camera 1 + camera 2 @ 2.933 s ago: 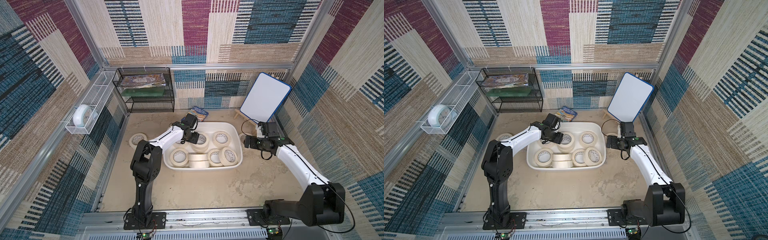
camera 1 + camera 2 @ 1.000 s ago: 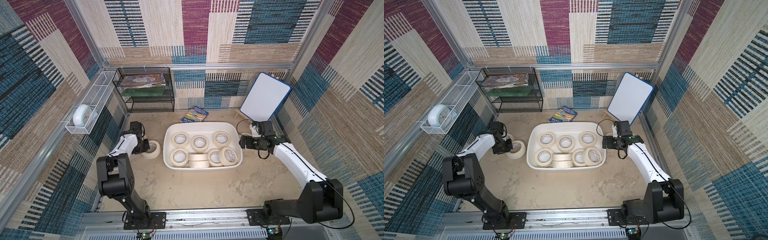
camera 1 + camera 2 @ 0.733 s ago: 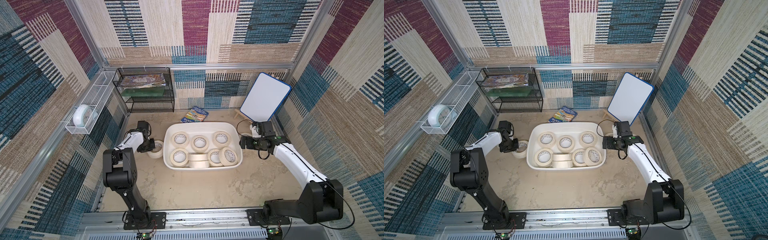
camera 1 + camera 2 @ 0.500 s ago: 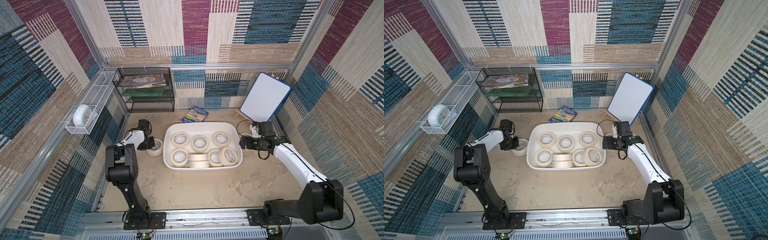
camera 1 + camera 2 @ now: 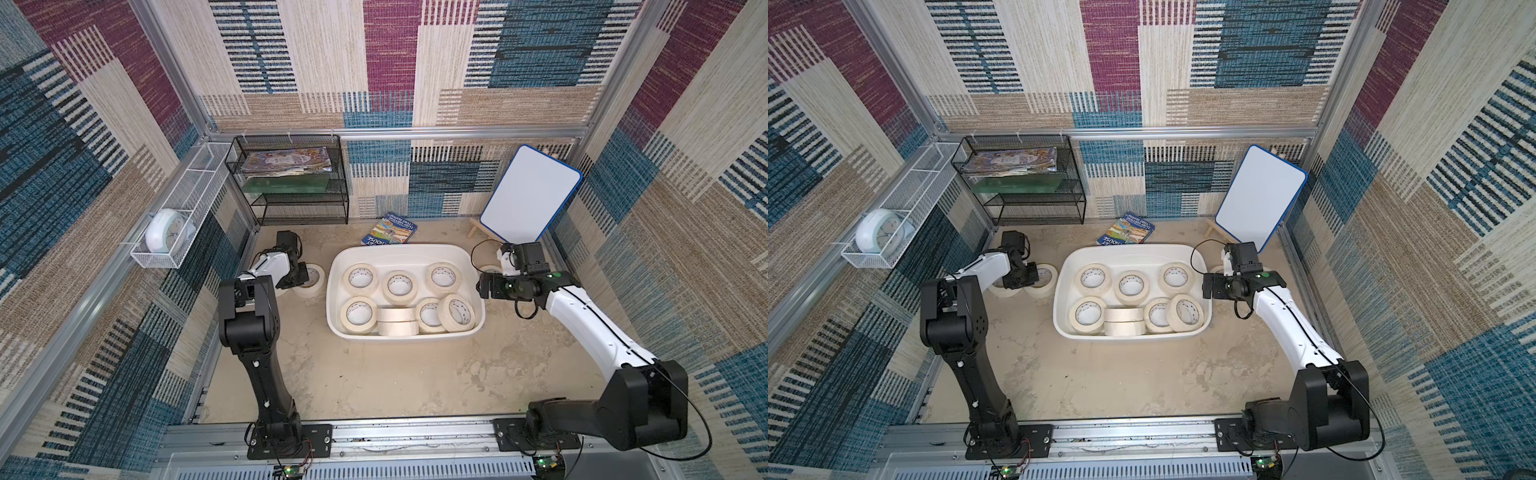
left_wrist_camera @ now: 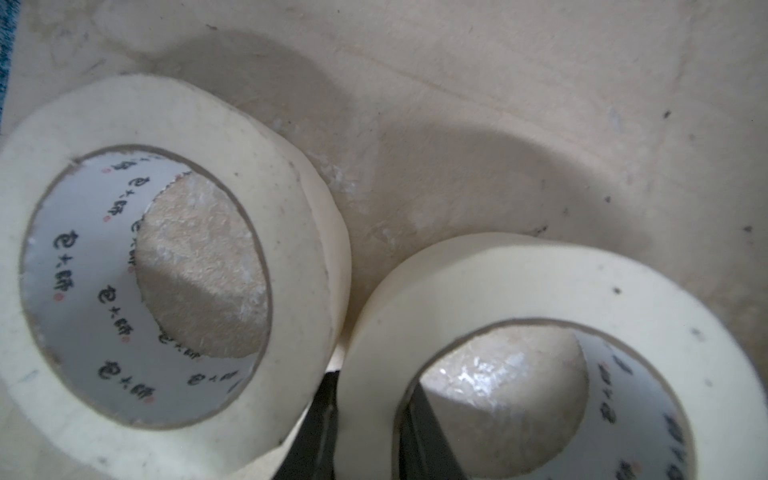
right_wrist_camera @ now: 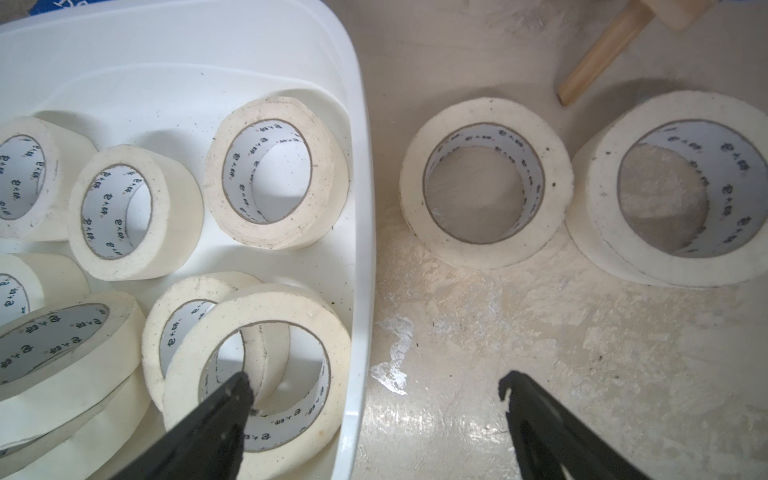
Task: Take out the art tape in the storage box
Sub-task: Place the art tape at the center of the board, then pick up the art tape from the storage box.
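Mottled beige floor [image 5: 395, 374], woven patchwork walls [image 5: 395, 62]. A smooth, rounded white plastic tub [image 5: 405, 249] at centre holds most cream masking-tape rolls [image 5: 401, 284]. At its nine o'clock the left gripper [image 6: 370, 415] pinches the wall of one cream roll [image 6: 519, 291] (another sits beside it). The right gripper [image 7: 374, 386], spread wide and empty, straddles the rim. Its wrist view bares two floor rolls [image 7: 486, 183] at three o'clock, nearly hidden from above.

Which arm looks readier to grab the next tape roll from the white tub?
Right. The right arm hangs at the rim of the storage box, jaws open beside a leaning tape roll. The left arm is outside the box, jaws shut on another roll.
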Tool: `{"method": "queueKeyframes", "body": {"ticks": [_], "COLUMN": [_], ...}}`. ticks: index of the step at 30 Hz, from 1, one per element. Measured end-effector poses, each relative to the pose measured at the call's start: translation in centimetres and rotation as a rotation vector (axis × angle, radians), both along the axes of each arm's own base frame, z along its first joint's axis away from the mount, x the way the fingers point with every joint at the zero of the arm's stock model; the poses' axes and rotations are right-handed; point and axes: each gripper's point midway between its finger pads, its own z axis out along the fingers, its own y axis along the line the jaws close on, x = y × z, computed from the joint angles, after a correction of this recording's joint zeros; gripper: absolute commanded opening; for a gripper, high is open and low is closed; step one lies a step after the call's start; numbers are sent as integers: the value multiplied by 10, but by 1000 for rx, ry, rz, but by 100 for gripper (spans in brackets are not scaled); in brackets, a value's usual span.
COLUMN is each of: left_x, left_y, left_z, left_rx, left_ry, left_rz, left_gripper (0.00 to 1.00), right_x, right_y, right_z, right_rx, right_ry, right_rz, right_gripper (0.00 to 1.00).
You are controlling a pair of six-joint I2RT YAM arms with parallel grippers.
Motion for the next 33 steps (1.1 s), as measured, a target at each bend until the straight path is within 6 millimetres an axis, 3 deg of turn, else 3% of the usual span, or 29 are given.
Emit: {"method": "queueKeyframes", "body": {"ticks": [4, 6, 9, 15, 22, 29, 33], "left_x": [-3, -9, -10, -31, -53, -65, -67], "left_y": [-1, -1, -2, -12, -53, -95, -120], "left_z": [-1, 1, 20, 72, 121, 157, 163], "left_rx": [0, -2, 2, 10, 22, 14, -6], "left_ry": [4, 13, -22, -124, -222, -312, -323], "left_rz": [-5, -5, -5, -19, -110, -221, -290], "left_gripper": [60, 67, 72, 78, 81, 81, 81], "right_x": [11, 17, 26, 53, 78, 94, 97], "right_y": [19, 28, 42, 63, 85, 85, 83], "right_z": [12, 15, 16, 3, -24, -61, -83], "right_rx": [-5, -14, -25, -51, -71, -115, -146], "right_ry": [-24, -29, -25, 8, 62, 131, 177], "right_rz": [44, 62, 88, 114, 142, 127, 116], "right_gripper": [97, 96, 96, 91, 77, 76, 76]}}
